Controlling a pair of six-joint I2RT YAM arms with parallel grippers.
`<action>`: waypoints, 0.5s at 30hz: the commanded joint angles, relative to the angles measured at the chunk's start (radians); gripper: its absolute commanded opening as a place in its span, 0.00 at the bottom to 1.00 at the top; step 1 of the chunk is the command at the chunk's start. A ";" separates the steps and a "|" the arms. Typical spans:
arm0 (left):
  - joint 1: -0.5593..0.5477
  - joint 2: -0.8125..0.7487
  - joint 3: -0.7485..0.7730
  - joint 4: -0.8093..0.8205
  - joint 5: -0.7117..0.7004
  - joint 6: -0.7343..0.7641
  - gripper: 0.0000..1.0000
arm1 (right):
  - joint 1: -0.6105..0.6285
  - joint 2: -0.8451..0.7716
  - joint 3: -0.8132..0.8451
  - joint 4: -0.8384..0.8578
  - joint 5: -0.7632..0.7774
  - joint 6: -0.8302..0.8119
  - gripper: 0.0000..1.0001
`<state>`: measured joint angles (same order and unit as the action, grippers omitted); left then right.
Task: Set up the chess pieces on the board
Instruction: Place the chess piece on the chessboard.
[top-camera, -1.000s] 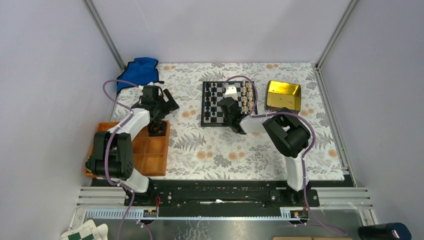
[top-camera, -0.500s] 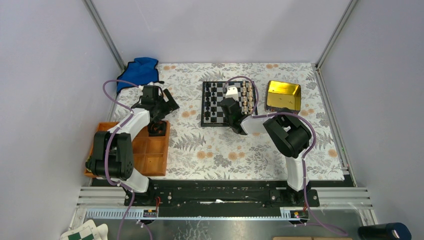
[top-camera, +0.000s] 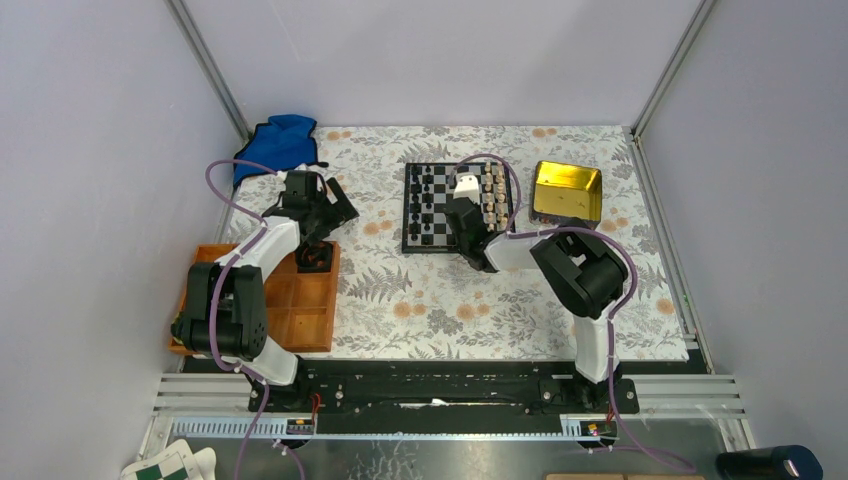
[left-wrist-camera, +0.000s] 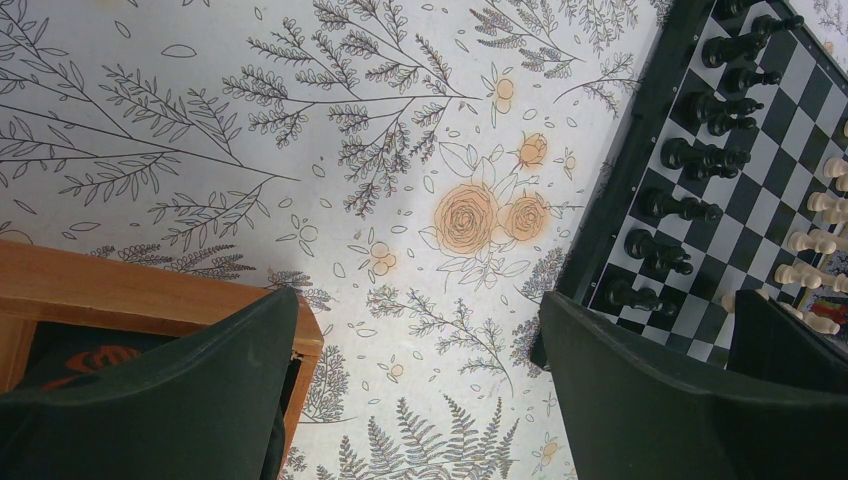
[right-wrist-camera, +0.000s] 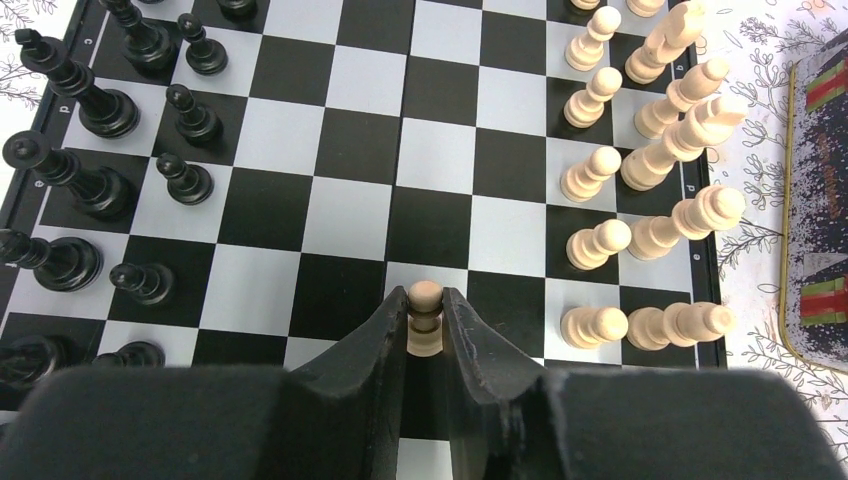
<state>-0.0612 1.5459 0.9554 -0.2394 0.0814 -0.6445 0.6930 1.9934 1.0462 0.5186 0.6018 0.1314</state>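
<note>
The board lies at the back centre of the floral cloth. Black chess pieces stand along its left side and pale ones along its right side. My right gripper hovers low over the middle of the board. It is shut on a pale pawn, whose head sits between the fingertips. My left gripper is wide open and holds nothing. It hangs over the cloth between the wooden tray and the board's left border.
A wooden compartment tray lies at the left, its corner under my left finger. A gold tin stands right of the board, its rim close to the pale pieces. A blue cloth lies at the back left.
My right gripper has shifted slightly to the right over the board with the pawn between its fingers. The left arm has not moved.
</note>
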 joint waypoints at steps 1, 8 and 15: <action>0.008 0.005 0.008 0.046 -0.012 0.011 0.99 | -0.007 -0.076 -0.025 0.088 -0.015 -0.004 0.24; 0.008 0.004 0.008 0.046 -0.015 0.010 0.99 | -0.007 -0.090 -0.052 0.108 -0.021 -0.005 0.25; 0.008 0.000 0.004 0.047 -0.014 0.008 0.99 | -0.006 -0.111 -0.075 0.111 -0.034 0.003 0.27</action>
<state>-0.0612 1.5459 0.9554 -0.2394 0.0811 -0.6445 0.6926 1.9503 0.9771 0.5793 0.5797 0.1314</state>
